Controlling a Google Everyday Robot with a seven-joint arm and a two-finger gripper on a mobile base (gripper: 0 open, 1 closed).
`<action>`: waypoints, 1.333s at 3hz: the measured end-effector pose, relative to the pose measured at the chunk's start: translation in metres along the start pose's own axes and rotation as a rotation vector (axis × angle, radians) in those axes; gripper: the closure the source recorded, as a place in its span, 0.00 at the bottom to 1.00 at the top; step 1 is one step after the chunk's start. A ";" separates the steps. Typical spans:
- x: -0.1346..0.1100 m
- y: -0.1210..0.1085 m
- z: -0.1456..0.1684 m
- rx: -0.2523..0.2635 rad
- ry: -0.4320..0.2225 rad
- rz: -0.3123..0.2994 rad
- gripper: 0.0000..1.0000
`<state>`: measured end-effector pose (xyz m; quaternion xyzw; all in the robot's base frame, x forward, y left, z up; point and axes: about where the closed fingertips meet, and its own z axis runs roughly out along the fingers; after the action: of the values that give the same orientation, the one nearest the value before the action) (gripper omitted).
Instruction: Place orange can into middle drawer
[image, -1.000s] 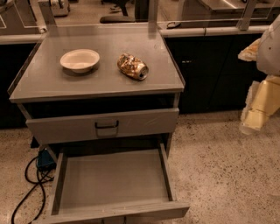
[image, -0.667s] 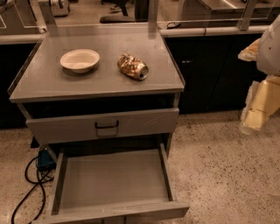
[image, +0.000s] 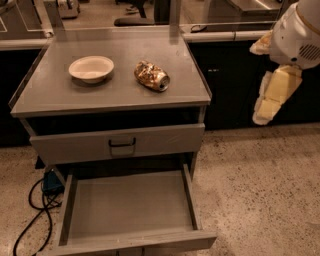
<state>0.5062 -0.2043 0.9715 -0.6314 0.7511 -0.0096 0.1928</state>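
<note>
Speckled tan floor (image: 260, 190) spreads beneath a grey cabinet (image: 197, 107), with dark counter fronts running along behind it. On the cabinet's flat top sits a white bowl (image: 91, 68) to the left. Just beside it on the right, apart from it, lies the orange can (image: 151, 76). The can is dented and lies on its side. Its long axis runs diagonally across the top, from back-left to front-right. Its silver end points toward the front-right corner of the cabinet, and the patterned orange-gold body trails back toward the bowl.

Below the top, a grey drawer front (image: 75, 147) with a black handle (image: 122, 145) stands nearly flush. Under that, the middle drawer (image: 130, 205) is pulled well out toward the viewer, showing its flat grey floor and low side walls. A black cable (image: 27, 215) loops on the floor at the cabinet's lower left, near a small blue object (image: 52, 182).

The gripper (image: 270, 100) hangs in the air at the right edge, beyond the cabinet's right side and well apart from the can. It points downward below the white arm (image: 295, 35). It is wide open. The can lies free on the cabinet top, out of its grasp.
</note>
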 end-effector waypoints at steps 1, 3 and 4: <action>-0.021 -0.055 0.044 -0.058 -0.098 -0.043 0.00; -0.061 -0.130 0.150 -0.186 -0.291 -0.031 0.00; -0.032 -0.179 0.201 -0.088 -0.377 -0.037 0.00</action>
<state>0.7397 -0.1645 0.8407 -0.6435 0.6896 0.1382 0.3020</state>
